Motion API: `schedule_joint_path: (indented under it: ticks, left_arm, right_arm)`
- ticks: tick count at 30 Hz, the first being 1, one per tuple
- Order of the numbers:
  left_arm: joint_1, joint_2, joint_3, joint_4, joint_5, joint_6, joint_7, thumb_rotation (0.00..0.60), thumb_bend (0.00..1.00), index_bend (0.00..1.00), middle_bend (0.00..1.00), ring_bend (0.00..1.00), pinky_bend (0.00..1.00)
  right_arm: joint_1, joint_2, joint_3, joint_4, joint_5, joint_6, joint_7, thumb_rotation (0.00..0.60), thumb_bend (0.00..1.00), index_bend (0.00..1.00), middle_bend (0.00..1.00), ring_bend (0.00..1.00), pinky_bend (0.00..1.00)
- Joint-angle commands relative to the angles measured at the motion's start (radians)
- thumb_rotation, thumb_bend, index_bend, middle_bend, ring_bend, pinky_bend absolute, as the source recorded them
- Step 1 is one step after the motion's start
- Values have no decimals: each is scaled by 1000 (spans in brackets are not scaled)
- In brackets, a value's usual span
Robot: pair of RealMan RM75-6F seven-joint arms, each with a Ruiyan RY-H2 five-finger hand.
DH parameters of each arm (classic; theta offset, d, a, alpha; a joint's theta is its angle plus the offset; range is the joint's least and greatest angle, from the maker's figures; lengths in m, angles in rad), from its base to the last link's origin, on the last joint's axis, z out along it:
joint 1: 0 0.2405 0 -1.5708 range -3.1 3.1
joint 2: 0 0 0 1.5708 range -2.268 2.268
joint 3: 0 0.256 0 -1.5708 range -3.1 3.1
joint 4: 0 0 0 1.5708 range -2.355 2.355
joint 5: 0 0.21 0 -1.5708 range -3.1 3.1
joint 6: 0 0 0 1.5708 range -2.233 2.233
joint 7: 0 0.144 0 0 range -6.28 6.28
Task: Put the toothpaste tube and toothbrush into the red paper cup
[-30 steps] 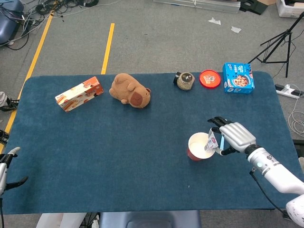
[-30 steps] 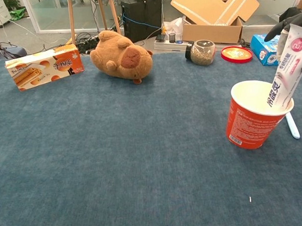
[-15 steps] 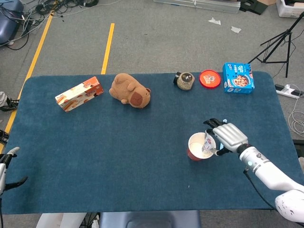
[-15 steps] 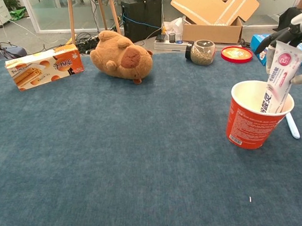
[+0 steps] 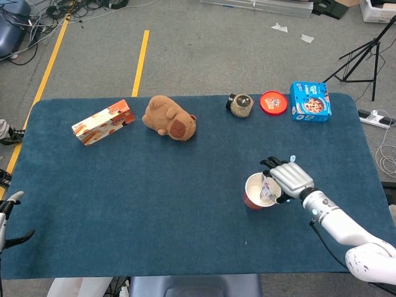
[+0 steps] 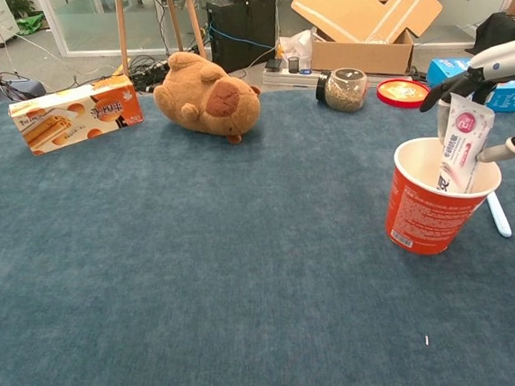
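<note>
Lower now than a second ago: white toothpaste tube (image 6: 460, 143) with pink print, sunk deeper into the red paper cup (image 6: 428, 211), lower end inside, top leaning out over the rim toward 1 o'clock. Right hand (image 5: 288, 177) shifted toward 9 o'clock, over the cup's far rim, fingers (image 6: 448, 89) curled around the tube's upper part and pinching it. Pale blue toothbrush (image 6: 498, 213) flat on the dark blue felt tabletop (image 6: 201, 272), just beside the cup at 3 o'clock. Left hand (image 5: 7, 216) low at the table's 8 o'clock edge, mostly cut off; open and empty. Along the far edge: orange and white snack box (image 5: 103, 122), brown plush capybara (image 5: 169, 117), glass jar (image 5: 241, 104), red round lid (image 5: 273, 102), blue carton (image 5: 310, 101).
</note>
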Motion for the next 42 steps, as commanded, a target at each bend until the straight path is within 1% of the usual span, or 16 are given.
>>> schedule_joint_path:
  ticks: [1,25,36,42]
  left_arm:
    - [0,0,-1,0,0,1,-1,600,0,163,311,246,223]
    - [5,6,-5,-6,0,12,-9,600,0,163,311,246,224]
    - [6,9,-6,-8,0,14,-11,600,0,163,311,246,227]
    - [7,10,-6,-9,1,15,-11,600,0,163,311,246,232]
  right_arm:
    - [10,-10,-6,2,15,3,-13,600,228,669,132,0,228]
    - [71,-79,-39,29,88,4,-66,600,228,669,132,0,228]
    - [77,-84,-42,33,83,-3,-38,600,225,669,131,0,227]
    - [76,-84,-42,36,78,-2,-23,600,208,626,124,0,227]
